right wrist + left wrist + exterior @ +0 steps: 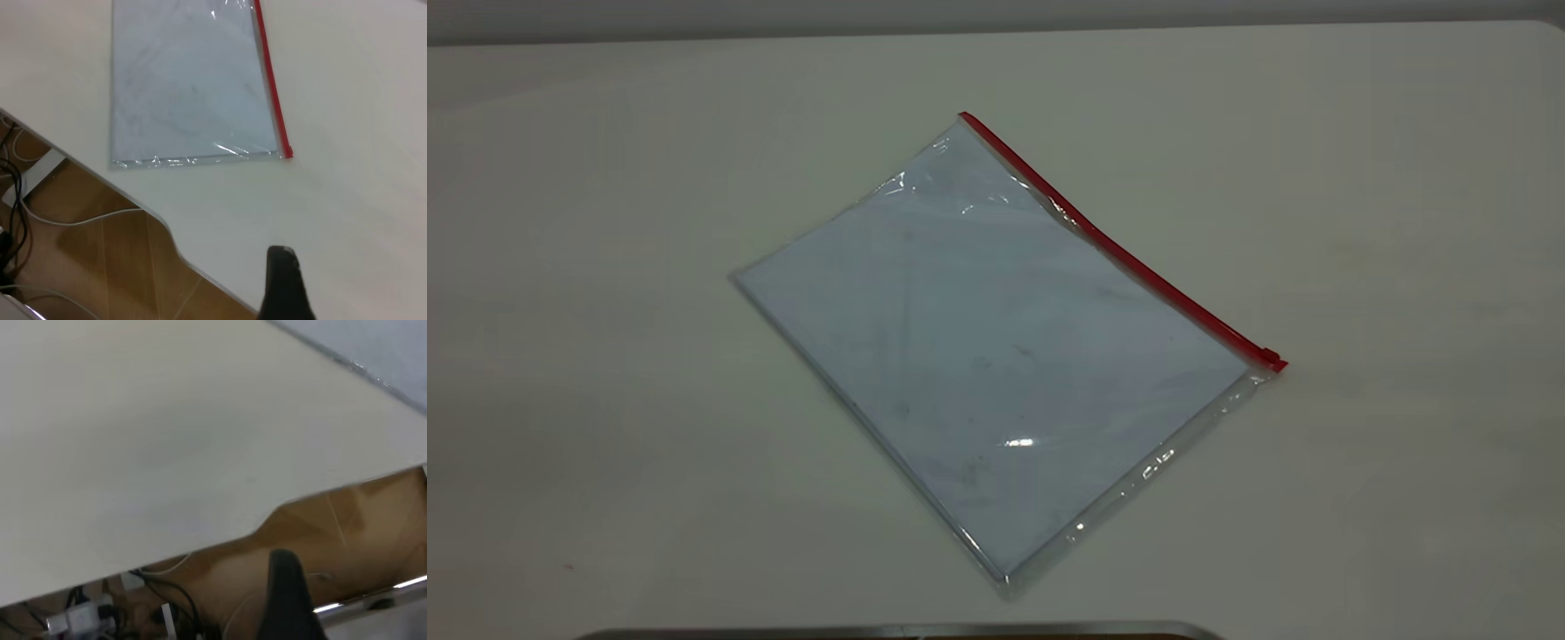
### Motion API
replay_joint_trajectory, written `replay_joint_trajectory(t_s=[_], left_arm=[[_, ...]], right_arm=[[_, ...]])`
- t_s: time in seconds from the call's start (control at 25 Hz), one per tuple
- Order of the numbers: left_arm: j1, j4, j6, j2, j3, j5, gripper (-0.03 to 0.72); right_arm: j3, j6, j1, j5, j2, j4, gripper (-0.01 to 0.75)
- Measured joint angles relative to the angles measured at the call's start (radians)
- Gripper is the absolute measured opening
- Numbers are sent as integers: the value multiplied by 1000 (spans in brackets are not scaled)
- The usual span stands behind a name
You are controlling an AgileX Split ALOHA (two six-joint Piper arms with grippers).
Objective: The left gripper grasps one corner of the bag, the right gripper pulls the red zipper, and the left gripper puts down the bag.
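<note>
plain white tabletop (605, 356), nothing fancy
brown wood floor (100, 267) underneath, with loose cables (167, 593) trailing around

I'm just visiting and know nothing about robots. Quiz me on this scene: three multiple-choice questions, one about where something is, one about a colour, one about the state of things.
1. Where does the bag lie?
A. Flat on the white table
B. Hanging over the table's edge
C. Lifted in a claw

2. What colour is the zipper strip along one long edge?
A. Blue
B. Red
C. Green

3. Is any robot claw touching the bag?
A. Yes, both claws
B. Yes, one claw at a corner
C. No, neither

Answers:
1. A: the exterior view shows the whole bag resting flat on the tabletop, set at a slant.
2. B: the strip is bright red, with its small slider at the end nearer the camera.
3. C: no arm shows in the exterior view; each wrist view shows only one dark finger, the left gripper and the right gripper, well away from the bag.
</note>
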Motion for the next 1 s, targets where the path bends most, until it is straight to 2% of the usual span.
replay_joint_trajectory(t_s=[0.16,1.0], left_arm=[[0,0,10,0,17,-28,590],[5,0,22,-32,25,-30,590]], right_arm=[[4,0,0,-11,0,1,562],[5,-3,0,-13,-1,1,562]])
